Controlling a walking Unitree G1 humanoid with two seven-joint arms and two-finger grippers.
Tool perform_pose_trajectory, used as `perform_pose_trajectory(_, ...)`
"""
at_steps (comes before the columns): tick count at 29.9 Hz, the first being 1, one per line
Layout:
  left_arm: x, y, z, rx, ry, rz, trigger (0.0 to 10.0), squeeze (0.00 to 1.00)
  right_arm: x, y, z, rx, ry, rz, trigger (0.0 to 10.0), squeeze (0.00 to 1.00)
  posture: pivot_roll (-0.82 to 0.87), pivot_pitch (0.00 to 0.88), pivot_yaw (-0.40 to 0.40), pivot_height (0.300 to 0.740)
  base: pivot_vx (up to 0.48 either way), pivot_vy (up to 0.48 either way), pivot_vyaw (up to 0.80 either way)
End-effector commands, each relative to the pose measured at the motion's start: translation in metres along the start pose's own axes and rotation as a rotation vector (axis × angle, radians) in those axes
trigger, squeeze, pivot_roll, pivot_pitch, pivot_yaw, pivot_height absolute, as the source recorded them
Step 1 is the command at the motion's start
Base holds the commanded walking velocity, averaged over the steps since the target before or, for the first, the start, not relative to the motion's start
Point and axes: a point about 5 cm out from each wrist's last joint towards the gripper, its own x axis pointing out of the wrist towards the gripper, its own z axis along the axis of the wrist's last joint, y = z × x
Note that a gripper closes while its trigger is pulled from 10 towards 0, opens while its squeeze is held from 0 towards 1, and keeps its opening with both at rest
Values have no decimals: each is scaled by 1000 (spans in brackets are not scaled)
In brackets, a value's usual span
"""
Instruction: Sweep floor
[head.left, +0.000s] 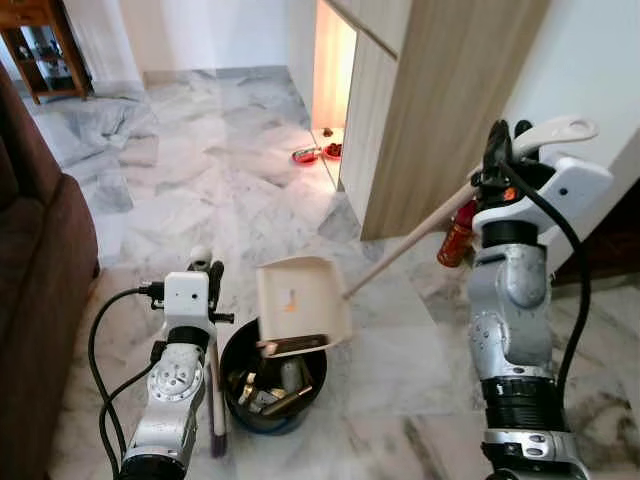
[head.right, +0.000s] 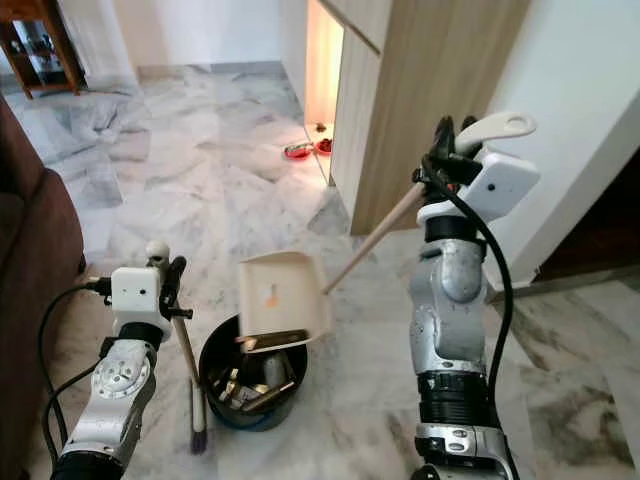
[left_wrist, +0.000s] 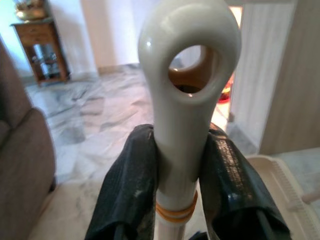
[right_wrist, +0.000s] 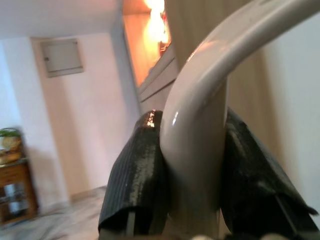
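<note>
The right gripper (right_wrist: 192, 165), jaws clenched on the curved handle of the light, rigid cream plastic dustpan (head.left: 302, 300), tips it over the black round bin (head.left: 273, 388), while the left gripper (left_wrist: 181, 167) grasps the upright broom (head.right: 185, 350) near its looped top.

A lived-in home is shown, most likely a living room or hallway: the polished grey-and-white marble tile floor (head.left: 220, 170) is bordered by a dark brown upholstered sofa (head.left: 35, 290) on the left and a tall light-wood panelled cabinet (head.left: 440, 100) against white walls. A small dark wooden side cabinet with open shelves (head.left: 40, 50) is seen in the far corner. Two red bowls (head.left: 317, 153) are set on the floor beside a warmly lit opening, and a round black waste bin holding rubbish (head.left: 270, 385) stands on the tiles.
</note>
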Motion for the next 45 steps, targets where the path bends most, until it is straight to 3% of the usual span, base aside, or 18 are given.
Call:
perform_pose_trajectory(1, 5, -5, 15, -19, -78, -17, 10000, 0, 5, 6, 16, 51, -74, 15, 10000, 0, 67, 0, -37, 740, 0, 0, 0)
perform_pose_trajectory(11, 5, -5, 15, -14, -79, -19, 10000, 0, 0, 14, 18, 41, -80, 53, 10000, 0, 65, 0, -36, 740, 0, 0, 0)
perform_pose_trajectory(14, 5, -5, 15, -16, -78, -21, 10000, 0, -4, 27, 20, -25, -104, 136, 10000, 0, 64, 0, -36, 740, 0, 0, 0)
perform_pose_trajectory(18, 5, -6, 15, -18, -79, -23, 10000, 0, -8, 40, 19, -36, -110, 189, 10000, 0, 65, 0, -35, 740, 0, 0, 0)
perform_pose_trajectory(19, 5, -7, 15, -15, -82, -27, 10000, 0, -11, 51, 20, -60, -125, 232, 10000, 0, 66, 0, -36, 740, 0, 0, 0)
perform_pose_trajectory(26, 5, -8, 16, -11, -86, -34, 10000, 0, -24, 85, 24, -92, -181, 363, 10000, 0, 69, 0, -37, 740, 0, 0, 0)
perform_pose_trajectory(27, 5, -9, 16, -9, -87, -36, 10000, 0, -32, 99, 25, -118, -208, 431, 10000, 0, 68, 0, -34, 740, 0, 0, 0)
perform_pose_trajectory(35, 6, -11, 16, -5, -91, -50, 10000, 0, -45, 120, 32, -109, -253, 513, 10000, 0, 62, 0, -28, 740, 0, 0, 0)
perform_pose_trajectory(45, 7, -13, 17, -2, -95, -59, 10000, 0, -70, 146, 35, -241, -349, 706, 10000, 0, 59, 0, -25, 740, 0, 0, 0)
